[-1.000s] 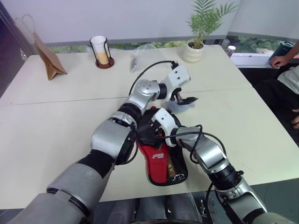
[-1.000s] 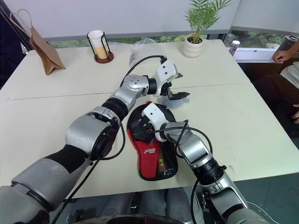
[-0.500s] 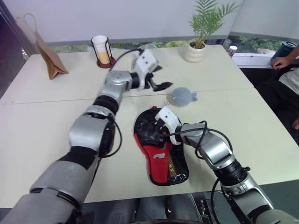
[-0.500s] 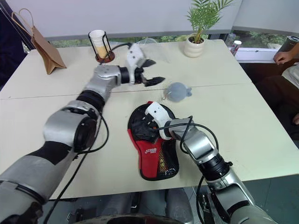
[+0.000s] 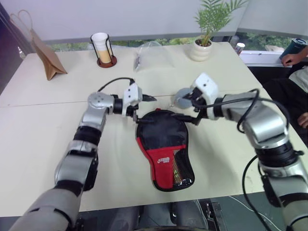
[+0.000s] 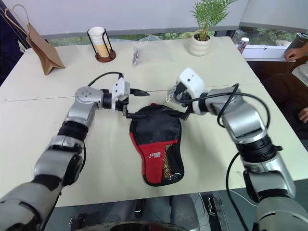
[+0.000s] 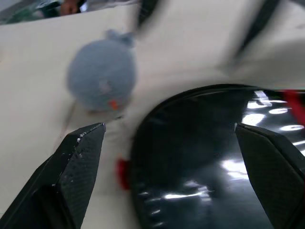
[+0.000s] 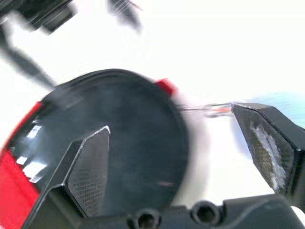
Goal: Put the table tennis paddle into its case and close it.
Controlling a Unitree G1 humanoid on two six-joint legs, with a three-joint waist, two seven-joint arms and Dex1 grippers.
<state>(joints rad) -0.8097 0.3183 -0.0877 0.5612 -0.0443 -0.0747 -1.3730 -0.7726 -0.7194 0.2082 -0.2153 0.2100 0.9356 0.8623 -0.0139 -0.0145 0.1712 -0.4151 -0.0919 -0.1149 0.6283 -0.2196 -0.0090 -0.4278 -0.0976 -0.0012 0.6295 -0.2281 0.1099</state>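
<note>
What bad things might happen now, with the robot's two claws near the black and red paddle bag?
1. The small round grey pouch lies beside the black and red fabric paddle case, near the open right gripper; a sweep may knock it away.
2. The open left gripper hovers at the case's round end; closing there may just push the soft case across the cream table.

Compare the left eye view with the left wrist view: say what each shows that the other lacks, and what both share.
Left eye view alone: the paper bag, the cup in its holder, the potted plant, the clear plastic bag and the case's red panel. Left wrist view alone: a close look between the open left pincer. Both: the black case, the grey ball-shaped thing and the table.
</note>
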